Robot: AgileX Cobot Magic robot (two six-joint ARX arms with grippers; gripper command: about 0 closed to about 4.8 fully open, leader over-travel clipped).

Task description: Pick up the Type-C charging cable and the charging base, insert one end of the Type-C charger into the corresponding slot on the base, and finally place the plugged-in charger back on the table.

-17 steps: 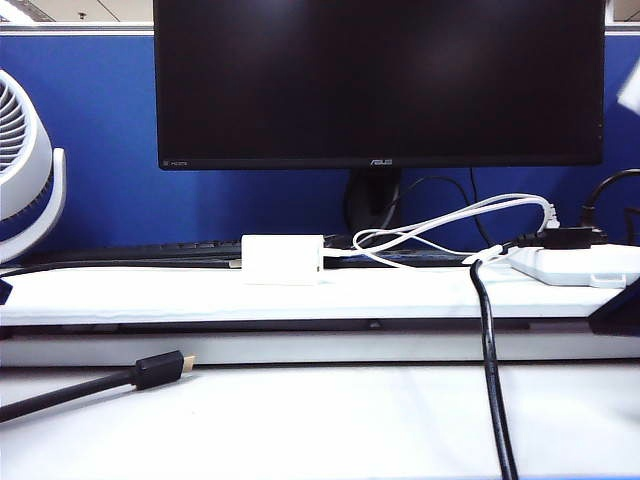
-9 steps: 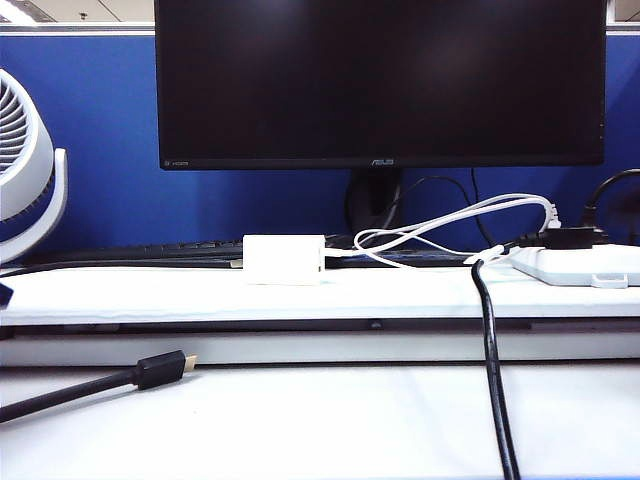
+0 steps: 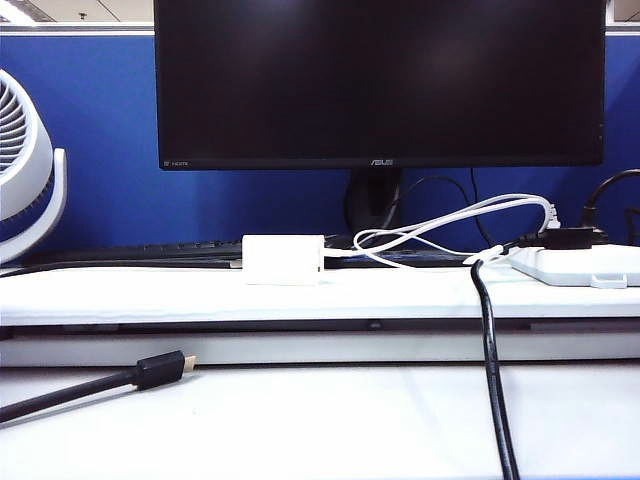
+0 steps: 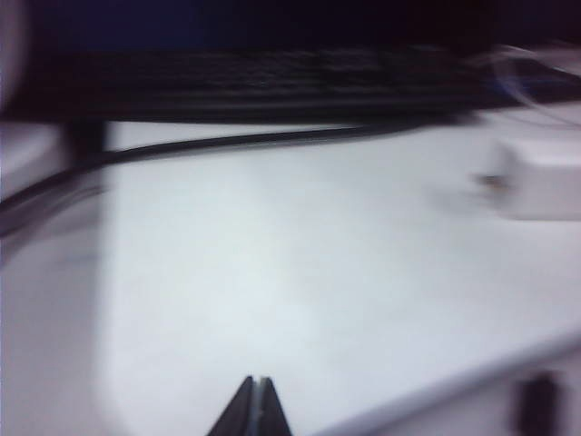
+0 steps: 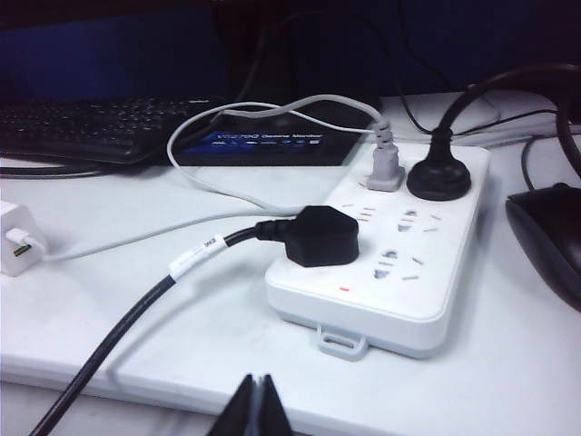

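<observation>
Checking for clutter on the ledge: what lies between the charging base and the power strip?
In the exterior view, only the looping Type-C charging cable lies between the charging base and the power strip, with a thick black cord crossing near the strip.

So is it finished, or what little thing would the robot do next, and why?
Probably nothing more than parking both arms. The charging cable already appears plugged into the charging base, which rests on the table's ledge. The left gripper and right gripper have fingers shut and empty, away from both.

Left tool (image 4: 256, 400), right tool (image 5: 258, 400) closed (both empty).
</observation>
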